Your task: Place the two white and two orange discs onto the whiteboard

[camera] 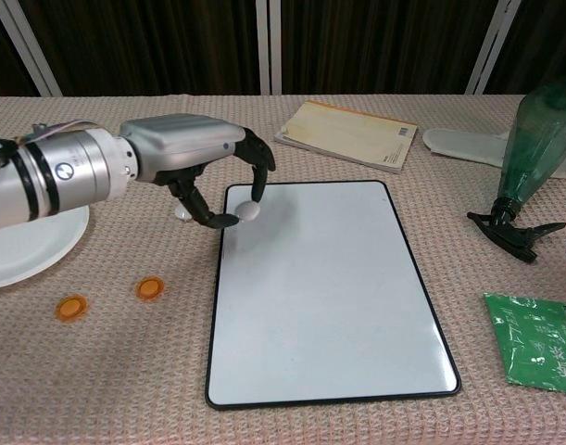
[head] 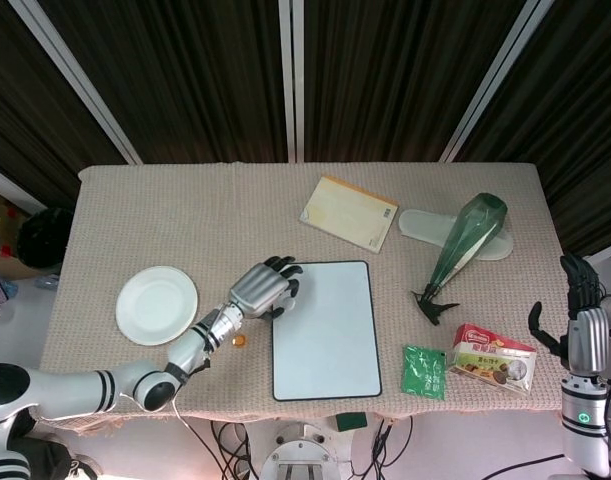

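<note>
My left hand hovers over the whiteboard's top left corner and pinches a white disc between thumb and a finger. The second white disc lies on the cloth just left of the board, partly hidden behind the hand. Two orange discs lie further left and nearer the front. In the head view the left hand covers the whiteboard's corner, and one orange disc shows beside the forearm. My right hand hangs off the table's right edge, fingers apart, holding nothing.
A white plate sits at the left. A yellow book lies behind the board. A green bottle lies across a white dish at the right, with a green packet and a snack box nearer the front.
</note>
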`<state>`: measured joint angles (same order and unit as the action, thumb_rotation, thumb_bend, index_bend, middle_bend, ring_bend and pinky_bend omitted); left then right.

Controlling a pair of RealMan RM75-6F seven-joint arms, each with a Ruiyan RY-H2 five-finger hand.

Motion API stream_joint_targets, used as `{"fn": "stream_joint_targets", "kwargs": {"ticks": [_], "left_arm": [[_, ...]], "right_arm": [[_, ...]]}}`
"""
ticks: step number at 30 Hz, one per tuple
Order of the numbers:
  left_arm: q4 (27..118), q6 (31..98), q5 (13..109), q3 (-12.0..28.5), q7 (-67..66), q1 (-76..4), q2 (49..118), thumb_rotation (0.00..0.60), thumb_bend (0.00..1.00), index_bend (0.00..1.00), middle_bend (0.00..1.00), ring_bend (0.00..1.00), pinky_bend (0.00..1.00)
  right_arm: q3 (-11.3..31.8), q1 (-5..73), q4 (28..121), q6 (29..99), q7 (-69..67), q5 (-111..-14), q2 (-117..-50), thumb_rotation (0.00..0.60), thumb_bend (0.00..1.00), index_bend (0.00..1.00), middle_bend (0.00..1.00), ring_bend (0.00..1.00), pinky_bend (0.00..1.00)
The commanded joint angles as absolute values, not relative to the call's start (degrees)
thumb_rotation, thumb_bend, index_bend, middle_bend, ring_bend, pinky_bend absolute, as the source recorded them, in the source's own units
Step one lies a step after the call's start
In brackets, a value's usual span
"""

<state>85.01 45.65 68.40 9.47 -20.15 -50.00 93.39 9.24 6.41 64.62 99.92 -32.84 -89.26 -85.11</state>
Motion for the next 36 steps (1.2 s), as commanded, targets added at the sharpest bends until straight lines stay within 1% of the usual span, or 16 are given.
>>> {"fn": "stream_joint_targets", "kwargs": {"ticks": [1,9,16,18,20,21,23,24,25,29,32,36], "left_arm": [[79.94,42.82,66.89,11.07,-19.26,-53.27,97.85,0.600,0.32,0.53,0.18,0.07,0.17],[71.97,41.42,66.48,12.37,-18.75,-57.05,103.15,0.600,0.32,0.54,0.18,0.07,0.17],[68.47,40.24,65.34,12.24,-18.42,-58.39,104.79,0.600,0.33,0.54,0.18,0.07,0.17],[68.06,40.23,65.41,12.00,-18.29,-58.51,104.95,0.600,0.33,0.52,0.18,0.07,0.17],[68.08,39.92,65.62,11.59,-18.10,-58.59,104.77,0.600,0.33,0.43,0.18,0.07,0.17],[68.21,39.65,65.70,11.38,-17.96,-58.65,104.52,0.600,0.33,0.34,0.18,0.07,0.17],[68.38,39.69,65.68,11.29,-17.75,-58.64,104.30,0.600,0.33,0.20,0.18,0.07,0.17],[68.53,39.94,65.75,11.31,-17.49,-58.57,104.19,0.600,0.33,0.15,0.18,0.07,0.16],[68.69,40.18,65.83,11.32,-17.31,-58.50,104.09,0.600,0.33,0.13,0.18,0.07,0.16],[70.80,41.13,66.61,10.60,-17.60,-57.99,102.44,0.600,0.32,0.12,0.17,0.07,0.16],[74.27,43.90,67.39,9.30,-19.75,-56.42,99.37,0.600,0.32,0.13,0.17,0.07,0.16],[79.09,47.26,66.62,7.65,-22.24,-53.46,94.42,0.600,0.32,0.21,0.17,0.07,0.16]], "right_arm": [[9.36,6.26,64.61,99.96,-33.02,-89.01,-84.96,0.600,0.61,0.04,0.01,0.00,0.00],[9.58,6.02,64.39,99.86,-33.75,-88.57,-84.63,0.600,0.61,0.04,0.01,0.00,0.00],[9.79,6.30,63.75,99.01,-34.51,-88.16,-84.80,0.600,0.61,0.04,0.00,0.00,0.00],[9.84,6.42,63.61,98.83,-34.60,-88.13,-84.83,0.600,0.61,0.04,0.00,0.00,0.00],[9.90,6.47,63.51,98.74,-34.69,-88.06,-84.85,0.600,0.61,0.04,0.00,0.00,0.00],[9.94,6.49,63.46,98.71,-34.77,-88.03,-84.86,0.600,0.61,0.04,0.00,0.00,0.00],[9.97,6.50,63.37,98.67,-34.81,-87.99,-84.86,0.600,0.61,0.04,0.00,0.00,0.00],[9.97,6.51,63.35,98.66,-34.84,-88.00,-84.85,0.600,0.61,0.04,0.01,0.00,0.00],[9.97,6.51,63.36,98.66,-34.84,-88.02,-84.84,0.600,0.61,0.04,0.01,0.00,0.00],[9.87,6.45,63.41,98.72,-34.68,-88.11,-84.77,0.600,0.61,0.04,0.01,0.00,0.00],[9.99,6.29,63.56,98.89,-34.65,-87.95,-84.58,0.600,0.61,0.04,0.01,0.00,0.00],[10.02,6.27,63.56,98.84,-34.61,-87.89,-84.51,0.600,0.61,0.04,0.01,0.00,0.00]]}}
